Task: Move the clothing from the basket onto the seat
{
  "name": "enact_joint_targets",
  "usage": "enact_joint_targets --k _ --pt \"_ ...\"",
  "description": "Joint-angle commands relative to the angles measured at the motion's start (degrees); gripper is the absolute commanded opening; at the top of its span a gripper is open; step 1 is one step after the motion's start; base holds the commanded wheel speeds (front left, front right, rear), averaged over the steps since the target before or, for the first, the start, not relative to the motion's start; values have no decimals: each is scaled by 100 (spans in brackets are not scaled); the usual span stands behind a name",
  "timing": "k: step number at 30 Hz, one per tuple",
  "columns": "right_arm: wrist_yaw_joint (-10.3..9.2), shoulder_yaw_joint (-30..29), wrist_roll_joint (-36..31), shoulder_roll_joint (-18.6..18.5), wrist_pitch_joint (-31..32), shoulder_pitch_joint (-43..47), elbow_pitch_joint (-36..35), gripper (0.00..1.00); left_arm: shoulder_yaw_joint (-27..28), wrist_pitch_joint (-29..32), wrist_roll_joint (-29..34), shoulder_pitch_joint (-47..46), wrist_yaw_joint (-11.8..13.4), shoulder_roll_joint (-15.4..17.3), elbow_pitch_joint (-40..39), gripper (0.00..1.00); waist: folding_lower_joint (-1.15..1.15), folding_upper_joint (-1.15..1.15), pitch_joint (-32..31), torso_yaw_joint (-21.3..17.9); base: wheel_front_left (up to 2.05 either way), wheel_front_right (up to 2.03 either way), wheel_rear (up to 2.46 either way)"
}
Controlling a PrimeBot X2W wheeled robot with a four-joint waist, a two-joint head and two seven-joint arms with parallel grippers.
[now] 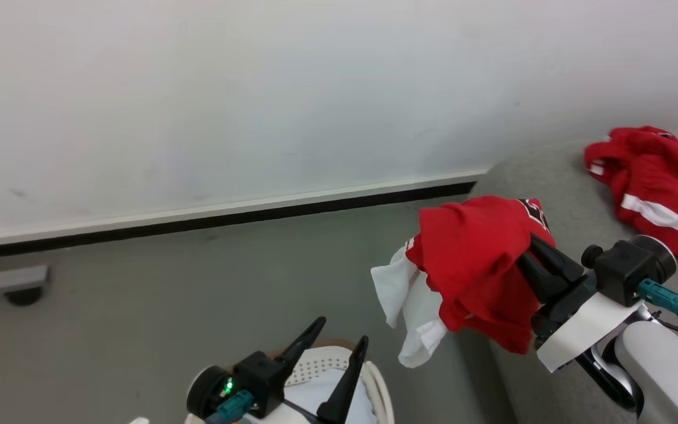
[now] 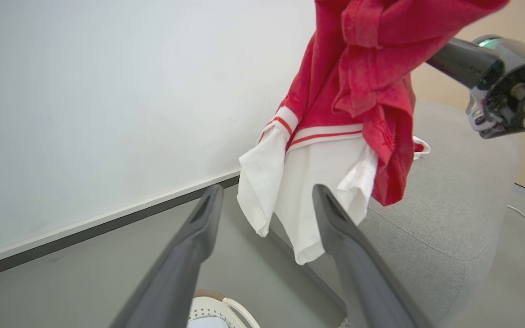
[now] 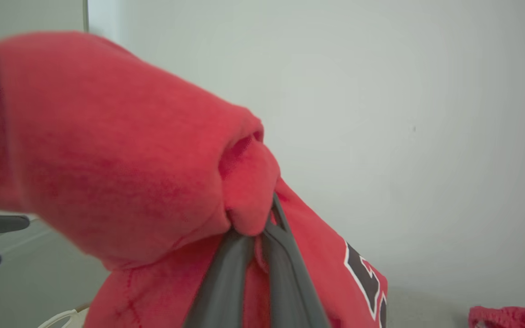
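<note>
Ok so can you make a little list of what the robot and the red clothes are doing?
right gripper: shut on the red jersey, held up in the air
red jersey: black-and-white numerals, white cloth hanging below
where: beside the grey seat edge, not set down
second red garment: lying on the grey seat, white stripe showing
left gripper: open, empty, above the laundry basket
laundry basket: cream with small holes, brown rim

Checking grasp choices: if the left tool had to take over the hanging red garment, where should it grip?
Probably the loose white lower part, from below on the side away from the seat. It hangs free and lowest under the red garment pinched by the right tool, and the open left tool points up at it.
</note>
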Motion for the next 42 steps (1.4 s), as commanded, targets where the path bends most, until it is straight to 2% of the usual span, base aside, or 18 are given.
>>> enact_joint_targets --k 1,9,16,25,32,36,40,42 --pt "-14 -60 -30 -63 7 101 -55 0 -12 -46 -21 -39 -9 2 41 100 0 0 50 -406 0 0 0" --pt "-14 -239 -134 -223 103 278 -330 0 -165 -124 10 -145 -60 -114 110 100 0 0 246 -1345 0 0 0" --pt "-14 -834 -16 -302 71 553 -674 0 -315 -60 128 -409 -162 -133 41 100 0 0 789 -1705 0 0 0" --pt "-15 -1941 -120 -242 19 136 -647 0 -421 292 359 -1163 -379 -24 -179 100 0 0 2113 -1514 0 0 0" --pt "-15 -3162 -370 -471 20 -972 -157 0 -363 570 579 -1920 -519 122 -532 100 0 0 3273 -1155 0 0 0" --pt "-15 -3900 -504 -800 55 -1655 568 0 -270 643 656 -2194 -484 148 -724 100 0 0 3703 -962 0 0 0" --pt "-15 -4632 -1026 -923 25 -2156 1666 0 -184 709 654 -2284 -436 208 -881 100 0 0 3952 -819 0 0 0" --pt "-14 -4982 -1341 -845 19 -2302 2269 0 -150 737 636 -2268 -385 224 -956 100 0 0 4031 -762 0 0 0"
